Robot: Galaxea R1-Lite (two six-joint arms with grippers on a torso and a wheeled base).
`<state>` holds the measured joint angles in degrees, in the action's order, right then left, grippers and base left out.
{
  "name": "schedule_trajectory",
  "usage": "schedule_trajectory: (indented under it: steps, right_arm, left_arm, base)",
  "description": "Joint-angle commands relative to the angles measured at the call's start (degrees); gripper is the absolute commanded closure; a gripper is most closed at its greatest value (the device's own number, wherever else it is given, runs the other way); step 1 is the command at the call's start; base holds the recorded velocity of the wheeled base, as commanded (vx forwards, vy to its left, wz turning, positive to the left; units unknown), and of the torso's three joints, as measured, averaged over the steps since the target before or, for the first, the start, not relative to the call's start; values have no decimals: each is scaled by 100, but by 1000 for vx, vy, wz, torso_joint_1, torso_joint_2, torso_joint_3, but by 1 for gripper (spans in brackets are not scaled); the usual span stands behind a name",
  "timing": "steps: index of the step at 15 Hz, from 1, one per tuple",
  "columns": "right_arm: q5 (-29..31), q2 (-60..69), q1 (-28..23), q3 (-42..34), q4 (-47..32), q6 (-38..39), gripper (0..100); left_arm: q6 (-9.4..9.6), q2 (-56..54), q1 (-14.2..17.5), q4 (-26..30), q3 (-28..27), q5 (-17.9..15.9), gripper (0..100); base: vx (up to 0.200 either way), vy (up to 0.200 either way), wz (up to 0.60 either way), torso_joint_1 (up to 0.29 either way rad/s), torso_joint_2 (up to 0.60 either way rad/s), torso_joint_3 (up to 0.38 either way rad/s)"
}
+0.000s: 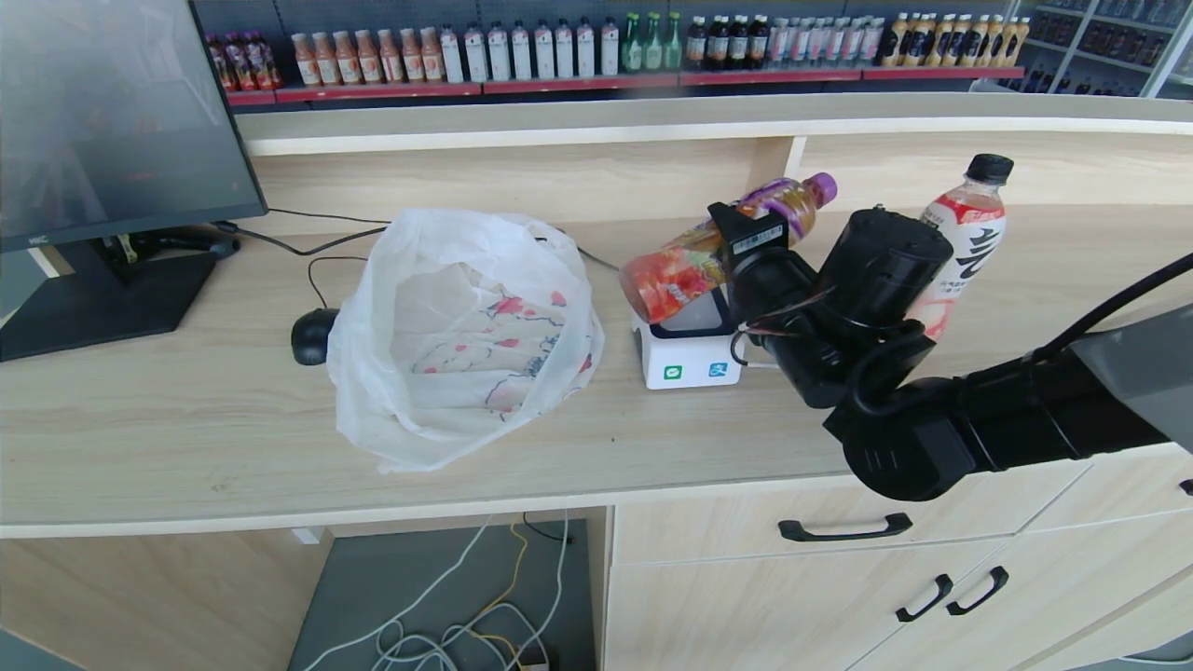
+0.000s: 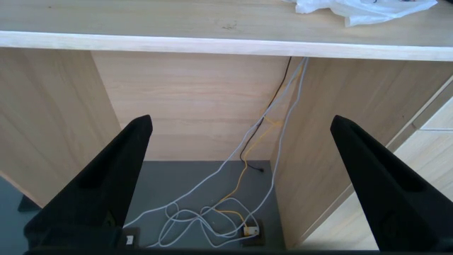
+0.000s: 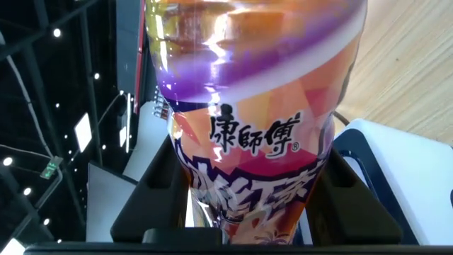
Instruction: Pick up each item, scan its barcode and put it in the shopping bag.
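The right jaws squeeze the middle of the juice bottle [image 1: 671,275], tipped over the scanner [image 1: 692,363]. It looks full, heavy and slippery, so the middle is best. The shopping bag [image 1: 466,335] sits at nine o'clock from the scanner. The left jaws gape wide, empty.

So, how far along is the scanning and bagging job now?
Done: apparently nothing; no item is seen inside the white plastic shopping bag. In hand: the right gripper is shut on the orange drink bottle with a purple cap, holding it tilted above the white box-shaped scanner. Left: bagging it, then the pale bottle with a black cap standing on the wooden counter.
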<state>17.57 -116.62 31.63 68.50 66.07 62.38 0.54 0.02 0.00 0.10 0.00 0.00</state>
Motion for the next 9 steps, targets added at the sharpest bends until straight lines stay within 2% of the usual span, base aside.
schedule_trajectory:
  steps: [1, 9]
  right_arm:
    - [1, -10, -26, -12, 2, 29, 100]
    - [36, -19, -61, -74, 2, 143, 100]
  left_arm:
    - [-1, -2, 0, -1, 0, 0, 0]
    - [-1, -2, 0, -1, 0, 0, 0]
  base:
    - [0, 0, 0, 0, 0, 0]
    - [0, 0, 0, 0, 0, 0]
